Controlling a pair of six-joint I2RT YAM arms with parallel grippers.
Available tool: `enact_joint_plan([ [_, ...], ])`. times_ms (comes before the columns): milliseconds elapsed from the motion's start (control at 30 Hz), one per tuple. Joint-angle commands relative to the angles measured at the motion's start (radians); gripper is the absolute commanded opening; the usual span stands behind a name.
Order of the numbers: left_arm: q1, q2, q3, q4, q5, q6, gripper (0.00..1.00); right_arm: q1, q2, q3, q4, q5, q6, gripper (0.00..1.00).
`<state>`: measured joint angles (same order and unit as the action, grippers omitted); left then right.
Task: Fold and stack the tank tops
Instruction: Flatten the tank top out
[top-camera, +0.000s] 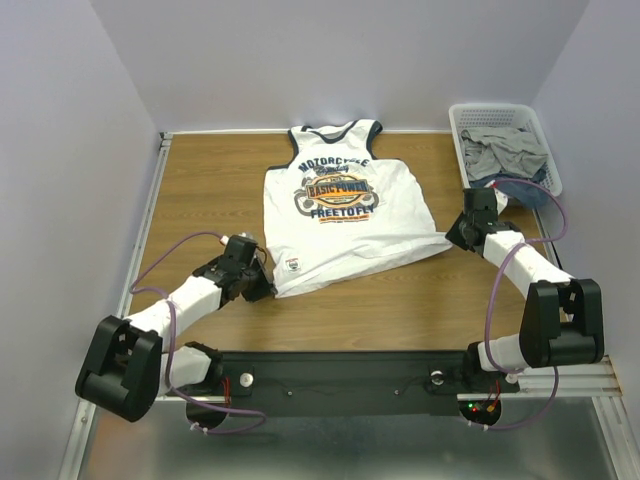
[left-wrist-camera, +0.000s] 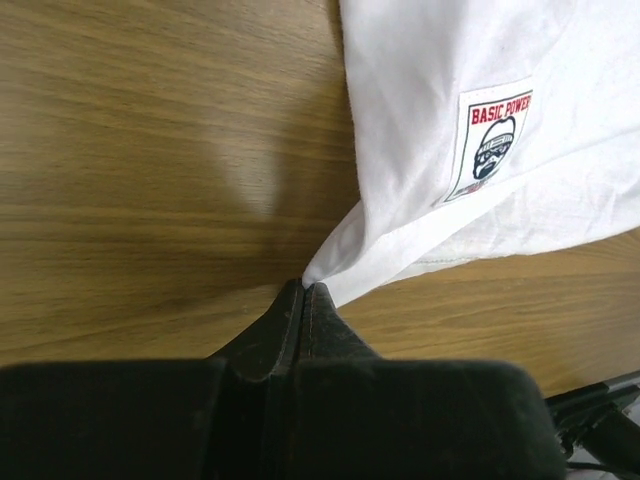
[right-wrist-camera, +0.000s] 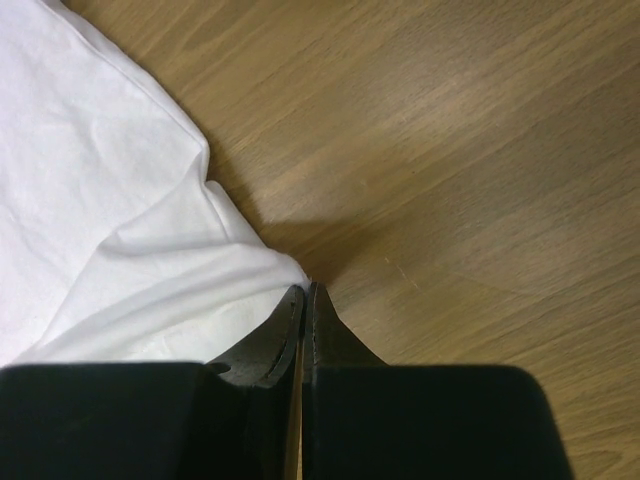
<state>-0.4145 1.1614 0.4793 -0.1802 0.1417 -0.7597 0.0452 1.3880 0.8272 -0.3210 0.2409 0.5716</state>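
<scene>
Left gripper (left-wrist-camera: 304, 288): fingers (left-wrist-camera: 285, 320) pressed flat together, no gap showing in the left wrist view. Near-left hem corner of the tank top (left-wrist-camera: 420, 80) tapers to a point right at the tips, so it reads as pinched on that corner, low over the table (left-wrist-camera: 150, 150). Small "BASIC POWER" label (left-wrist-camera: 487, 145) is sewn just inside that corner.

Right gripper (right-wrist-camera: 305, 290): same story. Fingers (right-wrist-camera: 330, 330) are closed tight and the other hem corner of the tank top (right-wrist-camera: 90, 200) runs into the tips, with the cloth creased toward the pinch.

Top view:
- tank top (top-camera: 330, 245) lies print-up mid-table, neck at the far side, hem toward the arms
- white with navy trim, "MOTORCYCLE" print (top-camera: 336, 190) fully visible, unfolded
- left gripper (top-camera: 268, 288) at the near-left hem corner, right gripper (top-camera: 455, 236) at the right corner
- right corner is drawn out sideways into a point, and the hem runs slanted, its left end nearer the bases
- table (top-camera: 210, 180) is wood-grain
- white basket (top-camera: 505, 108) sits at the far right corner with grey clothes (top-camera: 505, 150) in it, something blue underneath
- basket is well apart from the shirt, just beyond the right gripper
</scene>
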Motion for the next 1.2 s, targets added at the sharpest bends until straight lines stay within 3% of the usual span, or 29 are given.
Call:
enact_joint_plan([
  [0,0.026,-0.055,0.048,-0.082,-0.088,-0.013,0.01,-0.007,-0.015,-0.003,0.037,0.041,-0.016,0.0],
  [233,0.111,-0.121,0.088,-0.148,-0.119,-0.029,0.01,-0.007,-0.014,-0.017,0.037,0.049,-0.015,0.0],
  [433,0.247,-0.189,0.136,-0.108,-0.024,0.0,0.0,-0.01,-0.001,-0.033,0.037,0.048,-0.013,0.0],
  [667,0.255,-0.118,0.064,-0.09,0.067,0.019,0.0,-0.008,-0.007,-0.102,0.037,-0.008,-0.007,0.0],
  [900,0.255,-0.102,0.028,-0.056,0.133,0.002,0.0,-0.01,-0.122,-0.151,-0.016,-0.12,0.013,0.01],
  [1167,0.255,-0.016,0.067,-0.065,0.165,0.059,0.21,-0.007,-0.174,-0.135,-0.093,-0.137,0.013,0.35],
])
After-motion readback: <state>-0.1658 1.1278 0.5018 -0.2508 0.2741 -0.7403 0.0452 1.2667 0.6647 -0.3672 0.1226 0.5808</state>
